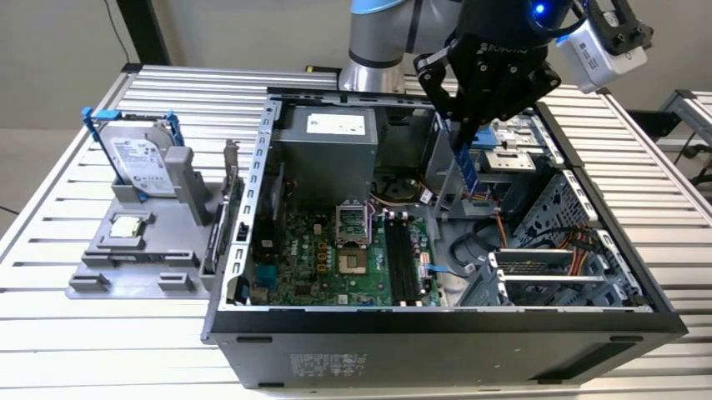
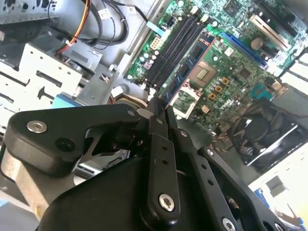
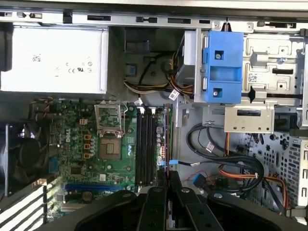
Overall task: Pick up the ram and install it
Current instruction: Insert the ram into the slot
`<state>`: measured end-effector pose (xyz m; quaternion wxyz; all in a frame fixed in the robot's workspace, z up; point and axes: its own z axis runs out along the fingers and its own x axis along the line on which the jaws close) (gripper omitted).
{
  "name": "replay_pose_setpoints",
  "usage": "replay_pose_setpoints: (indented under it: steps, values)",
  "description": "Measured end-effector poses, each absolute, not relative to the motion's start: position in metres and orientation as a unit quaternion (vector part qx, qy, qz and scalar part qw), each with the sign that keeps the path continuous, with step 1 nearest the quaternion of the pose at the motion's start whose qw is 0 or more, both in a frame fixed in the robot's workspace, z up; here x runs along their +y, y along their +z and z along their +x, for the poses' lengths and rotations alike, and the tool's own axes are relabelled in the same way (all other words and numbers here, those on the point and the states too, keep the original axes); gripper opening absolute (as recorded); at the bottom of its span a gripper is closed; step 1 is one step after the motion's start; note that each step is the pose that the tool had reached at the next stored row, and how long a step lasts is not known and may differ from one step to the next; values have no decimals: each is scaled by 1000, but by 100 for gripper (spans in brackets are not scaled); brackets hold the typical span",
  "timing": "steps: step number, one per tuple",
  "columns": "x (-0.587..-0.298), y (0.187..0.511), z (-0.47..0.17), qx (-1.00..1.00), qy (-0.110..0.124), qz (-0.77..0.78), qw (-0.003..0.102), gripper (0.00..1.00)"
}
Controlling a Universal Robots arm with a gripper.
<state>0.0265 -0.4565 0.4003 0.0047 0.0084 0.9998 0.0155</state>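
- We see the pincer [image 1: 458, 123] clamped on the ram [image 1: 468, 167], which hangs upright from it over the open computer case [image 1: 445, 329]
- We judge the pick-up done: the ram is in the grip, clear of any holder
- The install is left: in the first wrist view the ram [image 3: 167, 139] shows edge-on alongside the memory slots [image 3: 147, 144], and looks unseated
- We cannot tell which slot it is over
- The case lies on a slatted metal worktop [image 1: 100, 333]; at the exterior view's left a grey fixture [image 1: 145, 267] carries a hard drive [image 1: 142, 162]
- Beyond lie a pale floor [image 1: 28, 167] and 1 more slatted worktop [image 1: 689, 108] at the exterior view's right edge
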Motion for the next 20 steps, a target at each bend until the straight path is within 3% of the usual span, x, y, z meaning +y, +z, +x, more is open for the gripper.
replay_pose_setpoints:
  steps: [20]
  values:
    - [-456,391,27,1000,16,11,6,0]
